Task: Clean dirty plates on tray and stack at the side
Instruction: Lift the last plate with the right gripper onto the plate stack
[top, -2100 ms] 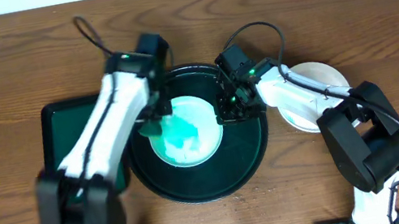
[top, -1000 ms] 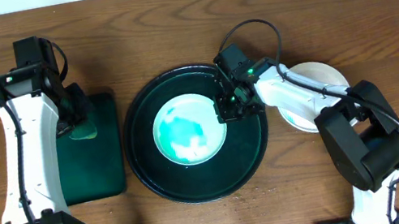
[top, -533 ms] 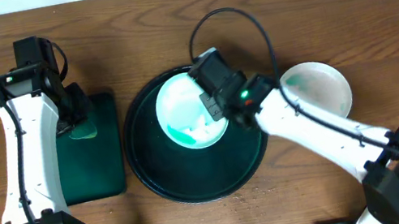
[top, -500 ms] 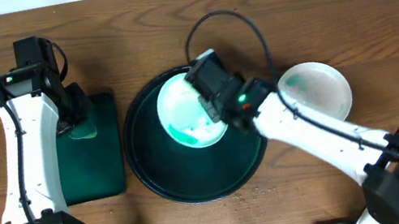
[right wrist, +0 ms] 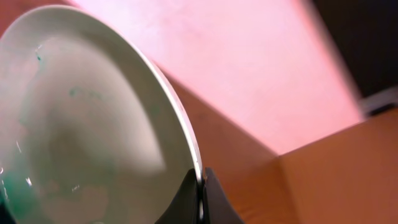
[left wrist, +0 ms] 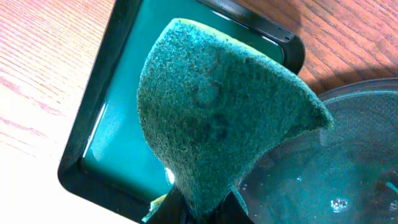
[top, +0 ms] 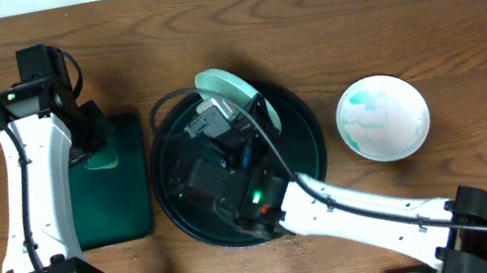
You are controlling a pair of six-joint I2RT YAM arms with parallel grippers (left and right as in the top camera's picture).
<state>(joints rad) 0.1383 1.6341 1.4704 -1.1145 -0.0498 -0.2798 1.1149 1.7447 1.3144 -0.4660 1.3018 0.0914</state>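
Status, mid-task. The right gripper (right wrist: 200, 194) is clamping the rim of one white plate (top: 223, 88) and holding it tilted steeply on edge above the far side of the round tray (top: 316, 170), clear of the tray floor. In the right wrist view its face is showing only faint teal specks, with a greener patch low on the left. It looks mostly wiped, though I am not calling it clean.

A second plate (top: 383, 118) is lying flat on the wooden table (top: 465, 27) to the right of the round tray, close beside it. Teal smears are showing across its bowl, so the cleaning there looks incomplete.

The left gripper (left wrist: 200, 210) is pinching a green scouring sponge (left wrist: 217, 118) and hovering over the rectangular tray (top: 129, 202), away from both plates.

Judgement: no stack is forming yet, with one plate at the side and one in the air. The right arm is hiding much of the tray floor, so I cannot tell whether another plate is waiting there.
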